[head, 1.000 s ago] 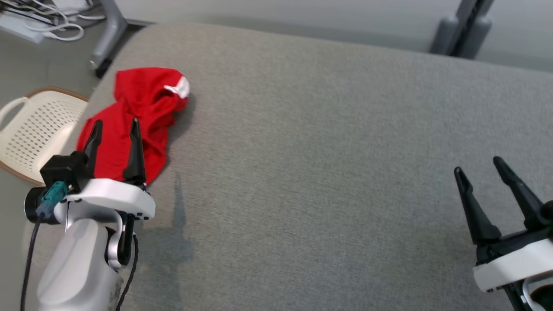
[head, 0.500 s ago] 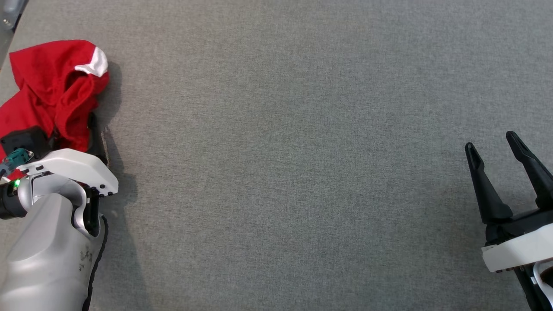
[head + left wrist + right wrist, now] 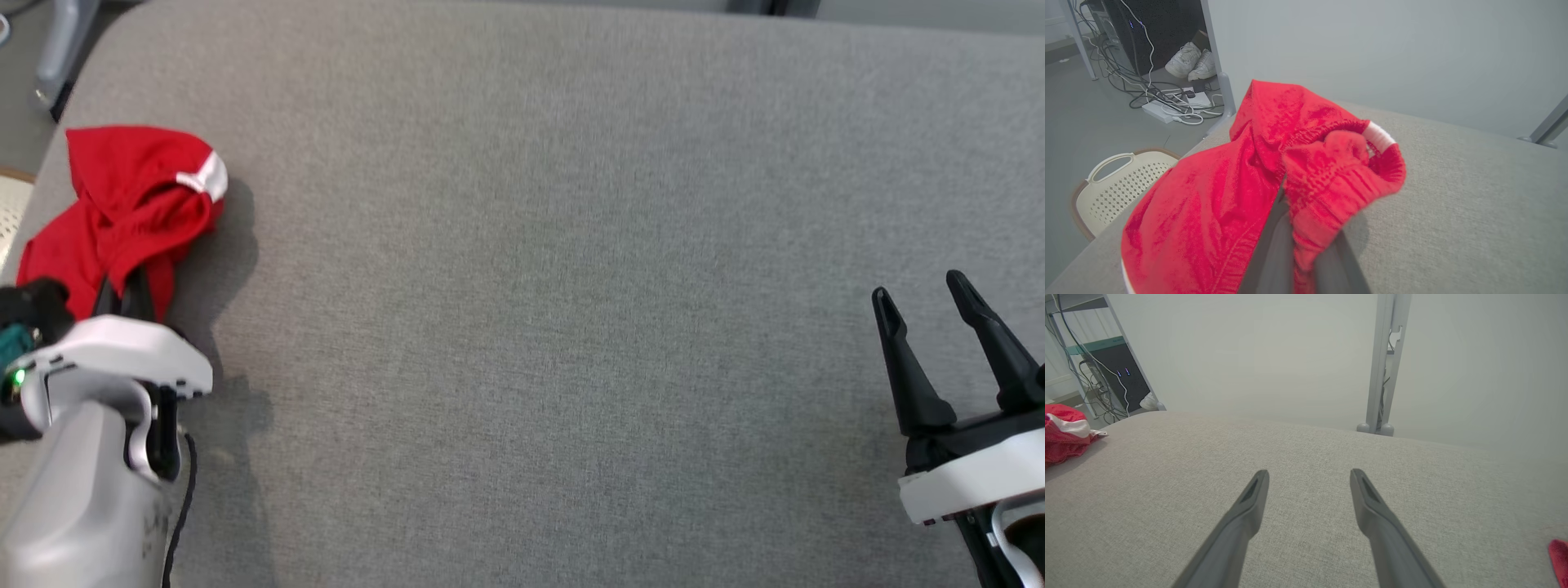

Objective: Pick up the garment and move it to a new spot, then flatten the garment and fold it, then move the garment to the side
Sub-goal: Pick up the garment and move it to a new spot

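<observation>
Crumpled red knit garment [image 3: 135, 196] is being gripped at its near edge by the closed left hand [image 3: 122, 284]; open right hand [image 3: 918, 287] is being held well apart, rightward.

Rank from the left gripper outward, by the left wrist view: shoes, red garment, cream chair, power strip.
1. Red garment, in the left gripper.
2. Cream chair, lower left.
3. Power strip, floor beyond.
4. Shoes, farthest back.
</observation>
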`<state>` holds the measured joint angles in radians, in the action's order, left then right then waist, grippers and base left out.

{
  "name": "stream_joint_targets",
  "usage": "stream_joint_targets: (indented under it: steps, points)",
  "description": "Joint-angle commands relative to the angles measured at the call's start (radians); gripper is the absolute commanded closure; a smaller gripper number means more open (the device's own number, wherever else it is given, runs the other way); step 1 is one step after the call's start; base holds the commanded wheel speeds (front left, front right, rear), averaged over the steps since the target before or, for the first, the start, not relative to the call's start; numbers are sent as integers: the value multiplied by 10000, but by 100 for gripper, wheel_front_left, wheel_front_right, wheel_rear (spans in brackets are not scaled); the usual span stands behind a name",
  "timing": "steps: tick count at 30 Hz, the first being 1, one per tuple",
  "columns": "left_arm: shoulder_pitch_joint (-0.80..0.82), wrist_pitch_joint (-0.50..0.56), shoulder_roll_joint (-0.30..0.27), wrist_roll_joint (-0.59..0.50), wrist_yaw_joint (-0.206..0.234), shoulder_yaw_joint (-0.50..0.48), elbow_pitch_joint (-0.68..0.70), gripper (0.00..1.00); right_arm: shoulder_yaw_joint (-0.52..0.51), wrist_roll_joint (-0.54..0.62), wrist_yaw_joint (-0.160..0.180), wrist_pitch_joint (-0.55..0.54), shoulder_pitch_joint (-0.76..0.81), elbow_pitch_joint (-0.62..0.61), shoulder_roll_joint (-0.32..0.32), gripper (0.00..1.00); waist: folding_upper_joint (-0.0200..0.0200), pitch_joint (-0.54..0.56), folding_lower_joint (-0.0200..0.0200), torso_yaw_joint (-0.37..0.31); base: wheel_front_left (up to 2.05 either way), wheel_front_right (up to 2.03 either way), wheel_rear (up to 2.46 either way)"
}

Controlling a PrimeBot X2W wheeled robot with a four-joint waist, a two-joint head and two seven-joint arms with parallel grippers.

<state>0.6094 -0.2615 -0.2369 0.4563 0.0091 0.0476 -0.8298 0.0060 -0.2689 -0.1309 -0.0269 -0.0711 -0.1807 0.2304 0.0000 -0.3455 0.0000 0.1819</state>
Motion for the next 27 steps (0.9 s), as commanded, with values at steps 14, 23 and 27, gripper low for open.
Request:
stream_joint_targets:
  steps: [14, 23, 27]
  points:
    - [-4194, 368, -210, -960, 856, -335, 4890, 100, -87, 187, 2, 235, 1211, 505, -670, 0, 0, 2773, 0, -316, 0, 0, 0]
    - [-6141, 1658, -4, -1293, 1635, 134, 7993, 100, -70, 190, 2, 194, 1533, 439, -913, 0, 0, 3355, 0, -912, 0, 0, 0]
    - [-6329, 2071, 202, -1387, 1663, 596, 8735, 100, -40, 134, 2, 173, 1510, 416, -952, 0, 0, 3245, 0, -1263, 0, 0, 0]
